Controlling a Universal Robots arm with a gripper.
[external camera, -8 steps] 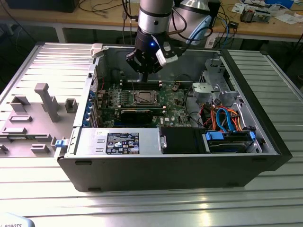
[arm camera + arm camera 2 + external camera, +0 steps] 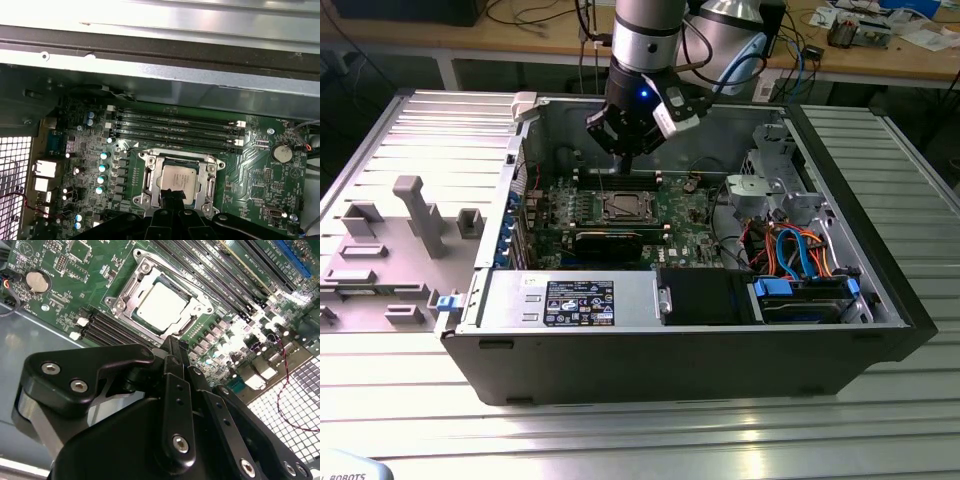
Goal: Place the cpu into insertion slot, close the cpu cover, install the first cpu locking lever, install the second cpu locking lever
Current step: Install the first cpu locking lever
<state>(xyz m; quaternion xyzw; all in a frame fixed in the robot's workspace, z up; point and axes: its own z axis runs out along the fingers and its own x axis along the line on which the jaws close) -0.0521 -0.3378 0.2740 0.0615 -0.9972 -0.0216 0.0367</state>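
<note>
Your gripper (image 2: 172, 343) poised over the socket

The cpu (image 2: 161, 306) lies in the insertion slot (image 2: 144, 261), with the cpu cover (image 2: 196, 311) flat around it. Your gripper hangs just above its edge, fingers pinched together and empty, probably to make a narrow pushing tip.

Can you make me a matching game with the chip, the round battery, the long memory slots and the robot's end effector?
Things:
1. chip
2. battery
3. memory slots
4. end effector

Clues:
A. long, black, in rows
B. hanging over the green board
C. round and silvery
D. square, sitting in the socket

Pairs: 1-D, 2-C, 3-A, 4-B
</note>
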